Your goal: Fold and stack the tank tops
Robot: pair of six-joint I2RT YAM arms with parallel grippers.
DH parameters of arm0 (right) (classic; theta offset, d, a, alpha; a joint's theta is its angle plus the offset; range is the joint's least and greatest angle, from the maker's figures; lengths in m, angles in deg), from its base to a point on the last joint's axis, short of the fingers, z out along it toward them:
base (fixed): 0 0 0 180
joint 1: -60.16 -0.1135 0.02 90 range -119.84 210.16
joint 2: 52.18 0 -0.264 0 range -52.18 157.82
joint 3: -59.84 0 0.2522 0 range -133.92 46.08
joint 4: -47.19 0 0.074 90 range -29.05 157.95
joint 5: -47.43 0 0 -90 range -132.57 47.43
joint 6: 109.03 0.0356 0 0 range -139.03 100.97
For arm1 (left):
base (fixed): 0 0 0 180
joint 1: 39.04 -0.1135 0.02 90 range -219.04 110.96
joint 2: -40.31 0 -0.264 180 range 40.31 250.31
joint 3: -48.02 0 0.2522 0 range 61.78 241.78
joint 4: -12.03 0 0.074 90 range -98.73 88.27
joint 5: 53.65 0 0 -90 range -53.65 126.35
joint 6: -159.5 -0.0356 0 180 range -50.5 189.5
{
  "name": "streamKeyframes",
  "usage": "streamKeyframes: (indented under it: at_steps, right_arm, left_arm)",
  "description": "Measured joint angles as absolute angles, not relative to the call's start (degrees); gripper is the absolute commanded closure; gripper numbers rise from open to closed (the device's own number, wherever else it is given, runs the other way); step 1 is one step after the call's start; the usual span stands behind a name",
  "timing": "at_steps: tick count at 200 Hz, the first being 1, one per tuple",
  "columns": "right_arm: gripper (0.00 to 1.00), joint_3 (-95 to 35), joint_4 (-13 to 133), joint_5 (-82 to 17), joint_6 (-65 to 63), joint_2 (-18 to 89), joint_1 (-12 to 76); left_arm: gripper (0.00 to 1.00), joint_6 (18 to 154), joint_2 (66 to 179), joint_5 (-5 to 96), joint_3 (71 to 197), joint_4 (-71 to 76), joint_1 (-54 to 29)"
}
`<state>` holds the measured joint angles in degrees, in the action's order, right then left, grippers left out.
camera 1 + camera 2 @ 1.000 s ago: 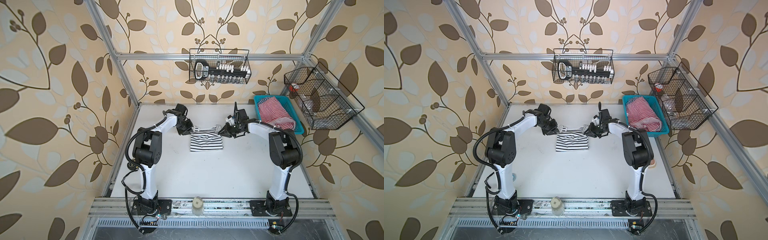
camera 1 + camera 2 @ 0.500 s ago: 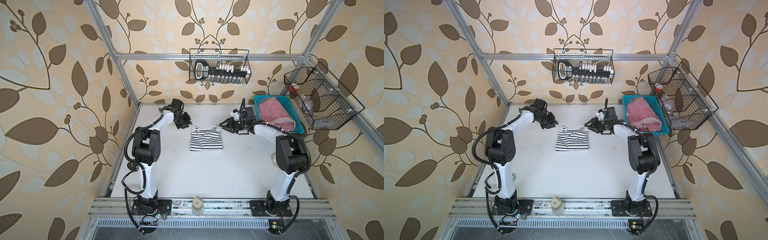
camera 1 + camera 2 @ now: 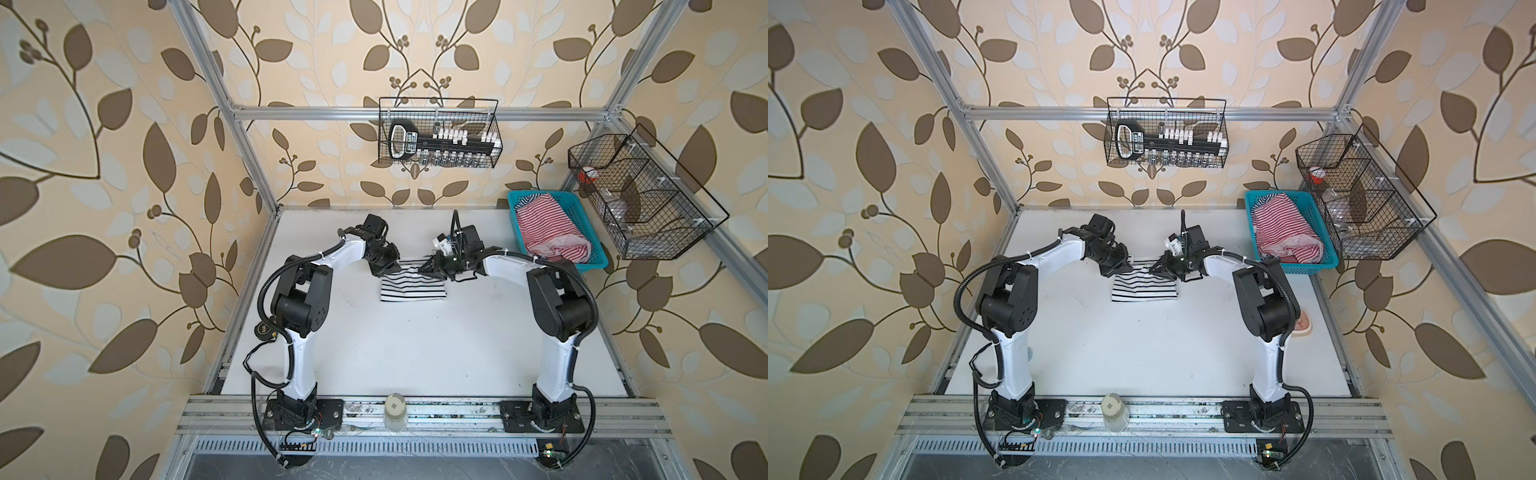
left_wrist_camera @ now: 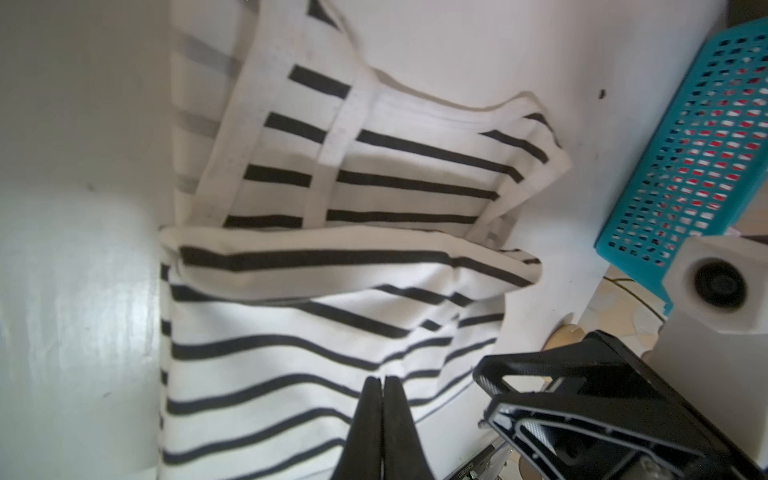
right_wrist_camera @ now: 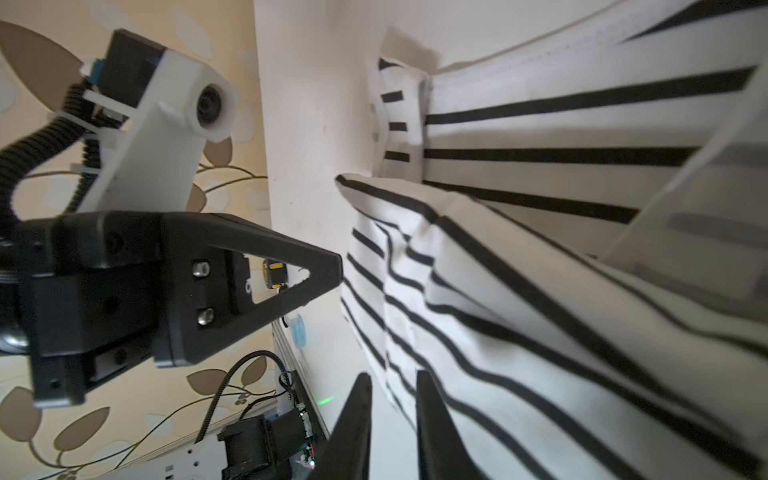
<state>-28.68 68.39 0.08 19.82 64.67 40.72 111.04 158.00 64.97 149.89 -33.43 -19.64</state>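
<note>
Top views: we see the black-striped top (image 3: pixel 413 286) (image 3: pixel 1144 287) folded on the table (image 3: pixel 415 353), between the left gripper (image 3: pixel 384 270) and right gripper (image 3: pixel 428 269); the red-striped top (image 3: pixel 548 230) lies in the basket (image 3: pixel 598 257).
Left wrist: we find the jaws clenched empty over the black-striped top (image 4: pixel 311 332).
Right wrist: we find the jaws slightly parted, cloth edge (image 5: pixel 390 390) between the tips; grasp unclear.

folded top (image 3: pixel 411 286) mid-table; other top (image 3: pixel 548 232) in basket (image 3: pixel 598 264) right.
</note>
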Motion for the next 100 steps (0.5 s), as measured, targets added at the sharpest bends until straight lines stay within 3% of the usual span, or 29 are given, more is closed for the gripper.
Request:
streamKeyframes:
  at_steps: [66, 100]
  right_arm:
    - [0.68, -29.4, 68.8, 0.0, 19.1, 70.0, 44.8]
    - [0.67, -28.4, 68.5, 0.1, 18.5, 69.4, 45.6]
  left_arm:
    - [0.95, 110.1, 165.9, 65.8, 154.1, -33.2, -22.3]
    - [0.85, 109.5, 166.0, 65.9, 154.3, -33.6, -23.8]
